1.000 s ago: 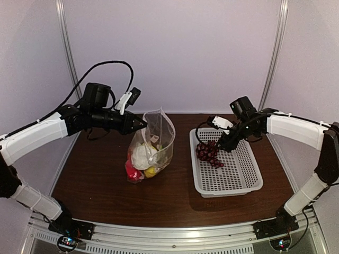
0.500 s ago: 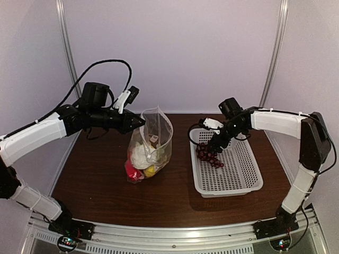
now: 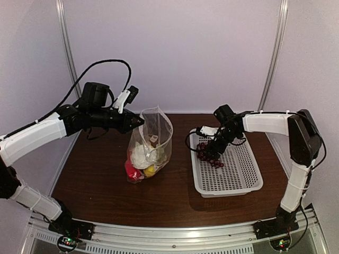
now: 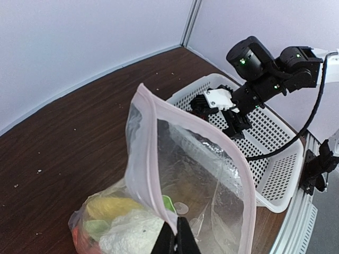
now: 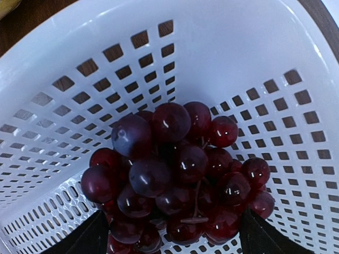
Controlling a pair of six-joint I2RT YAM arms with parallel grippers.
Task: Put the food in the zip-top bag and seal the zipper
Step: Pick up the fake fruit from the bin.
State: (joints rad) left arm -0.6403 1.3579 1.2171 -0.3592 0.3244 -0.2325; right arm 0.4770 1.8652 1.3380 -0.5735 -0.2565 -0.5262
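Your left gripper is pinched fully closed on the near rim of the zip-top bag, holding it upright on the surface with its mouth gaping. In the left wrist view, the zipper runs as a pale pinkish strip around that open mouth, unsealed, and the closed fingers meet right at the strip's lower edge. Low in the bag you can see the white cauliflower, a red piece and a yellow piece bunched together.

Your right gripper is down in the far left corner of the white basket, which sits just to the right of the bag. Its jaws are spread wide, one finger on each side of the dark grapes (the only food in the basket). The bunch lies against the perforated wall and floor of that corner. The fingertips look close to the outer grapes, but from the wrist view you cannot quite tell whether they touch, and nothing is clamped.
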